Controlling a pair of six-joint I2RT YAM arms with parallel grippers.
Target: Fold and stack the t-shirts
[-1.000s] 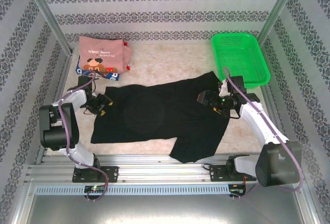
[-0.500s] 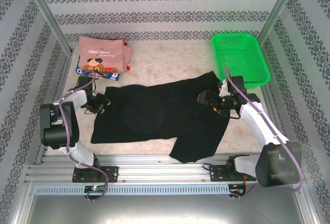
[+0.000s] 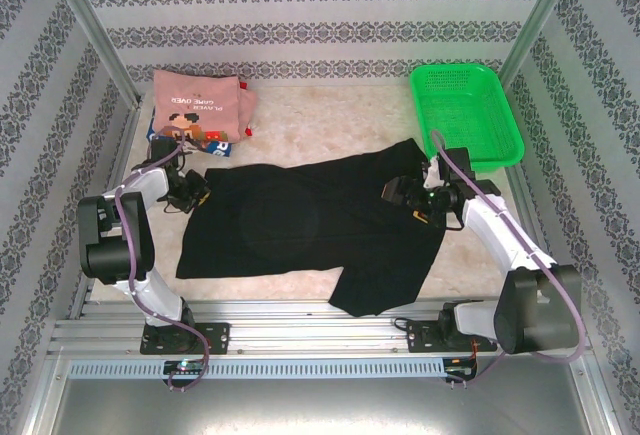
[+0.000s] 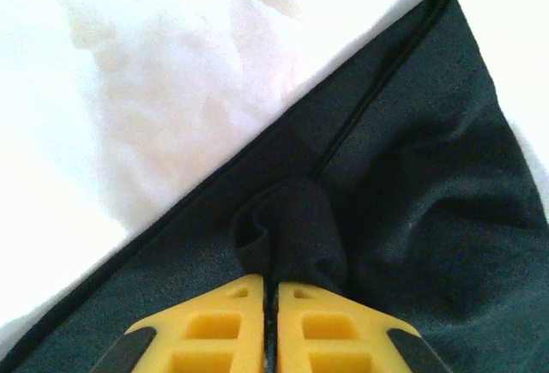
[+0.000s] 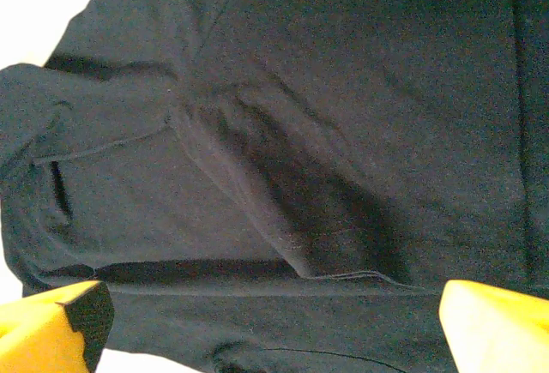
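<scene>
Right, starting on the left, we see the left gripper (image 3: 190, 193) pinched shut on a small bunch of the black t-shirt (image 3: 310, 225), taken right at the hemmed edge. We judge it grips there so that side can be lifted for a fold. Behind it and close by, the pink t-shirt (image 3: 200, 105) lies folded on the blue-and-white one (image 3: 158, 135). Moving right, the right gripper (image 3: 405, 195) hangs over the black cloth with its jaws wide, rumpled fabric directly beneath, probably lined up for the matching hold.

Bright even light, tabletop (image 4: 129, 90) blown white, black t-shirt (image 5: 343, 90) murky
</scene>
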